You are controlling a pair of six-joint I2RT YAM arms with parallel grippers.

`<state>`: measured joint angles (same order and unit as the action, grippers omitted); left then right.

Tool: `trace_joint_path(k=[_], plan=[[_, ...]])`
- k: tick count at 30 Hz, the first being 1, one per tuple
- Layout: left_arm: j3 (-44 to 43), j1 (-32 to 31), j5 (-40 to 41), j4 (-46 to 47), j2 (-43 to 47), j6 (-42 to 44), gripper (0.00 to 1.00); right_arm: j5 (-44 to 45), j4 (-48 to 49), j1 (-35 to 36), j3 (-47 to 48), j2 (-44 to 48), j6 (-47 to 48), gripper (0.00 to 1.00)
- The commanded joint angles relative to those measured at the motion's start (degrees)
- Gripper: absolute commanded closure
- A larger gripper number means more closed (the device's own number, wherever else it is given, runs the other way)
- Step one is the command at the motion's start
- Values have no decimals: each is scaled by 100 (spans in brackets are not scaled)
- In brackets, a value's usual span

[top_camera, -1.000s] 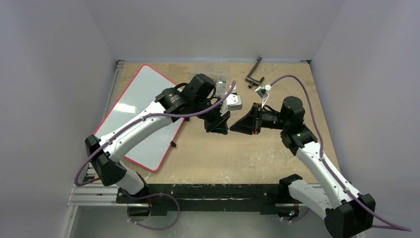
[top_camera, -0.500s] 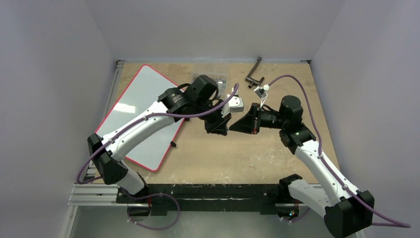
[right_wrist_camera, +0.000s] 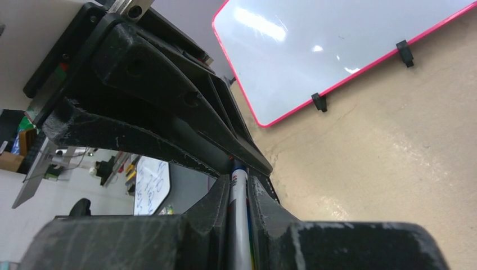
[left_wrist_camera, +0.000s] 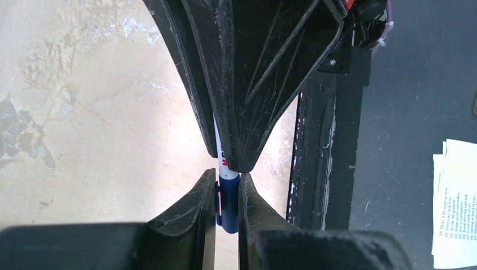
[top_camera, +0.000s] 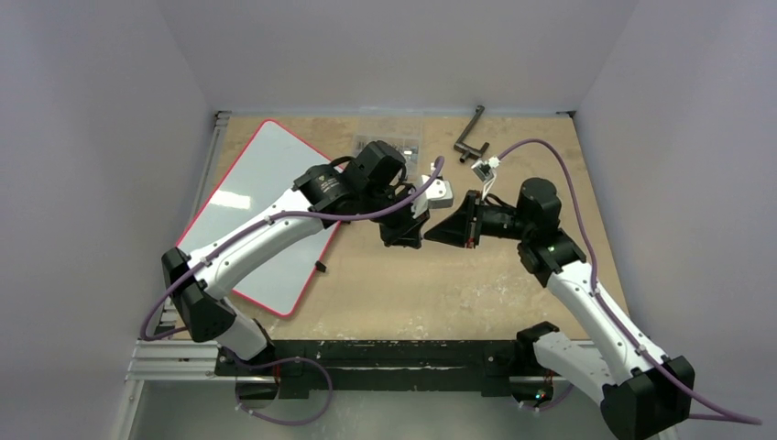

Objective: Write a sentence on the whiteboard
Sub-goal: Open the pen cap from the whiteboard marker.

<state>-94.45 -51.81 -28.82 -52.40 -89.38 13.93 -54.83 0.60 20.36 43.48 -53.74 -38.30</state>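
While the two arms met over the middle of the table [top_camera: 412,293] a second ago as well, the left arm has since edged slightly to the right and its wrist has rolled a little. The right arm has hardly shifted. The left fingers [left_wrist_camera: 188,216] are clenched on the blue end of a marker [left_wrist_camera: 228,203], and the right fingers [right_wrist_camera: 269,212] are clenched on its white barrel, tip to tip with the left ones. The whiteboard [top_camera: 240,188] has not moved: it lies flat at the far left of the table, turned at an angle, well apart from the marker, and the left arm crosses over its right side. Its face shows plain white with a patch of glare, and small black clips [right_wrist_camera: 319,102] sit on its red rim. A black bent tool [top_camera: 469,134] lies near the far edge. The table is worn tan board, closed in by pale walls.
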Motion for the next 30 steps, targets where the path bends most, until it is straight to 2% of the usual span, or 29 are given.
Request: trace_joint_path(k=[1,8,16,27,30], plan=[[195,-83,-168,378,306,79,100,234,-14,20,399,180,-85,100],[550,-86,136,644,525,66,100,974,-883,-29,795,322,-74,100],[974,-83,525,982,593,25,100,1594,-2147,-471,1464,363,416,100],[1644,-52,824,1511,628,-121,100,1648,-2512,-961,1639,297,639,100],[1665,8,798,1585,485,-259,100,2115,-2669,-964,1682,364,743,100]])
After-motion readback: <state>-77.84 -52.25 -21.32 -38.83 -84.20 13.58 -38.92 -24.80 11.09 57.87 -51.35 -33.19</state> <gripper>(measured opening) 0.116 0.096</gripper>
